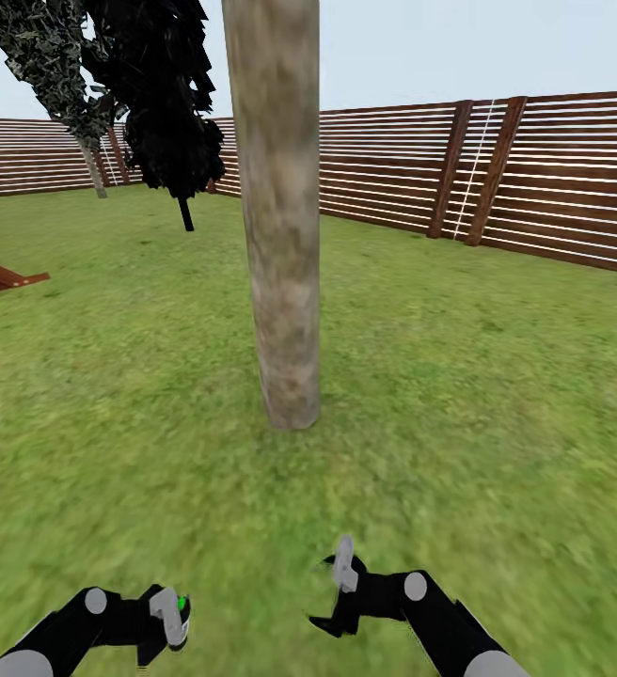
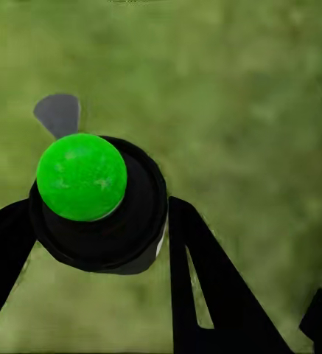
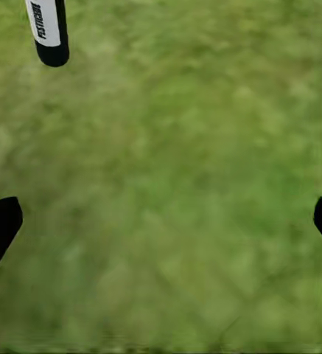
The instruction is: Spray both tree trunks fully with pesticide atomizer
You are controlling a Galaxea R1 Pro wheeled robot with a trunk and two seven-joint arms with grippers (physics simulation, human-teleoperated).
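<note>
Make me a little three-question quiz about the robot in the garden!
1. True or false: the left gripper holds a black bottle with a green cap, the pesticide atomizer.
2. What stands straight ahead of the robot? A) a tree trunk B) a lamp post C) a bench
3. Fill in: the right gripper is ____ with only lawn between its fingers.

Key: 1 true; 2 A; 3 open.

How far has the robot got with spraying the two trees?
Done: the sprayer is off the grass, clamped in the left gripper. In hand: the robot faces one thick trunk, right gripper open and empty. Left: no spray specks show on this trunk, so spraying looks not yet started.
</note>
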